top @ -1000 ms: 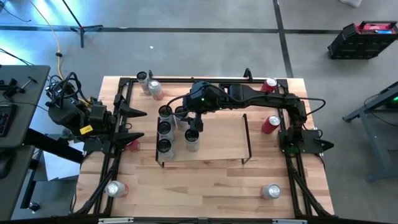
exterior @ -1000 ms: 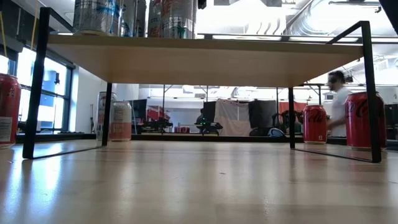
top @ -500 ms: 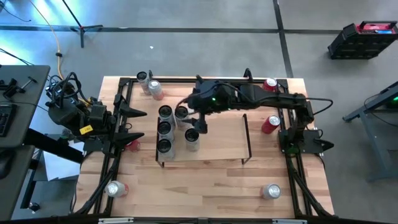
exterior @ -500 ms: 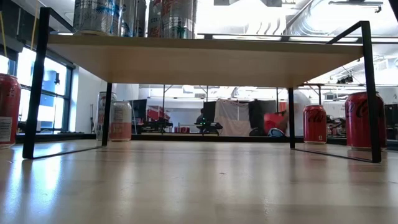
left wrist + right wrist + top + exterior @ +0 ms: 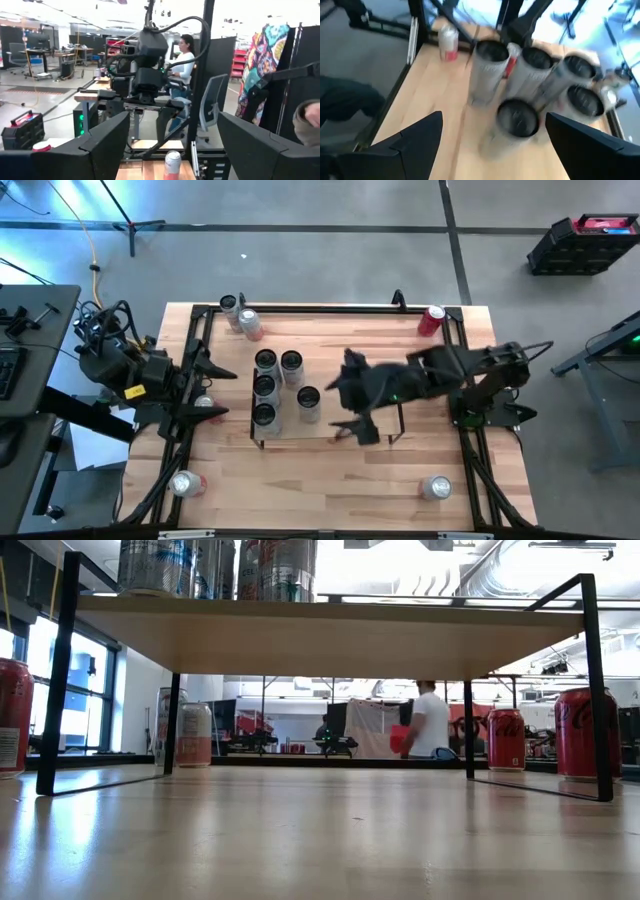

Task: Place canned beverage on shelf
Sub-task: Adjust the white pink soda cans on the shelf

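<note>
So there are five silver cans [image 5: 265,360] bunched in a tight cluster at the left end of the shelf [image 5: 350,395], which looks deliberate to me: packing them close keeps the whole right half of the board free for more. The right claw [image 5: 350,412] hangs over that bare stretch with its fingers spread wide and nothing between them, looking back at the cluster in its wrist view, so I'd guess it's free to go for another one. Plenty are left on the desk [image 5: 330,480]: a red can [image 5: 432,319] at the far right corner and a silver one [image 5: 436,486] near the front right corner. The left claw [image 5: 215,385] waits at the left edge of the desk, also spread and empty.
</note>
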